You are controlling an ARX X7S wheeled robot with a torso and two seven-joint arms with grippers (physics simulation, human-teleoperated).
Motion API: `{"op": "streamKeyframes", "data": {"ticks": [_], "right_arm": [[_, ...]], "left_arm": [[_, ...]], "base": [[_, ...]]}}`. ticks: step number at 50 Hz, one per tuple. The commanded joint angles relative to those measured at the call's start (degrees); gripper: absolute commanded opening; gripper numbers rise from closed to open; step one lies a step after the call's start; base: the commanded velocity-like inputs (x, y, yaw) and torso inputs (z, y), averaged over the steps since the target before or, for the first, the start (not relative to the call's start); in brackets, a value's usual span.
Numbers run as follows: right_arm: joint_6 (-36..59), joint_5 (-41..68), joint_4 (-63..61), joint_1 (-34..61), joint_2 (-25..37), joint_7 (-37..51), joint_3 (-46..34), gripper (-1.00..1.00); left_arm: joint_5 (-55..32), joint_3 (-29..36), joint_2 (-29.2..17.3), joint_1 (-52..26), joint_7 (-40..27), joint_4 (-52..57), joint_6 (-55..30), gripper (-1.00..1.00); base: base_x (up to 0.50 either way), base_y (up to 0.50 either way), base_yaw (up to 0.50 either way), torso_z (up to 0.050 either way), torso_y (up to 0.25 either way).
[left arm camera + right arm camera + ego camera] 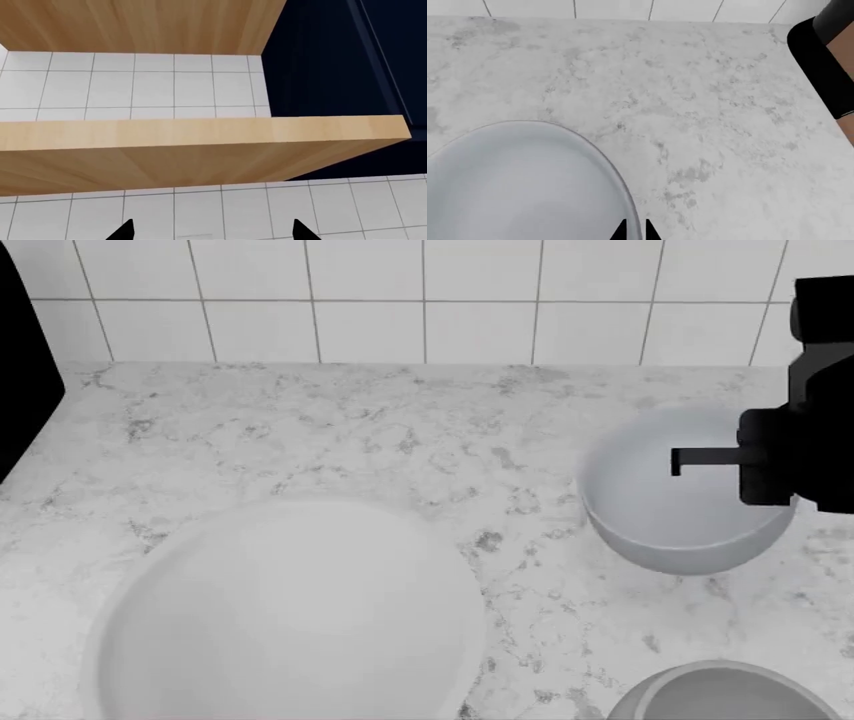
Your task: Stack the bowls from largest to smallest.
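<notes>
Right fingers: two dark tips almost together, pinched over the rim of the medium pale grey-blue bowl; the rim edge passes between them, so they are gripping that bowl.
Right arm: dark block at the head view's right edge, over the far side of the medium bowl.
Medium pale grey-blue bowl: sits upright on the table, right of centre, near the tiled wall.
Left fingers: two dark tips set wide apart, nothing between them; spread open.
Left wrist surroundings: a wooden shelf and white tiles, none of the bowls in view.
Wide shallow white bowl: on the table at front left, well apart from the medium bowl.
Small deep grey-white bowl: front right corner, partly cut off, near the medium bowl but not touching.
</notes>
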Motion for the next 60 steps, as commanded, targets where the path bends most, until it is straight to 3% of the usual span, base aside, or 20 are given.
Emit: {"op": "streamKeyframes", "data": {"ticks": [1, 23, 60], "right_arm": [[3.6, 3.4, -7.8, 1.3, 1.9, 3.3, 3.6, -1.00], [6.4, 10.5, -19.5, -1.3, -0.2, 2.7, 5.8, -1.00], [8.4, 17.1, -27.6, -4.7, -5.0, 1.0, 4.2, -1.00]], "left_arm": [[-1.7, -1.1, -0.5, 0.6, -0.6, 1.4, -0.6, 1.00], [-4.6, -4.7, -2.2, 5.7, -1.7, 6.4, -0.7, 1.00], [-3.9, -4.9, -2.6, 8.0, -1.5, 6.1, 1.9, 1.00]], "base": [[0.00, 0.00, 0.00, 0.000, 0.000], [0.00, 0.00, 0.00, 0.000, 0.000], [0.00, 0.00, 0.00, 0.000, 0.000]]}}
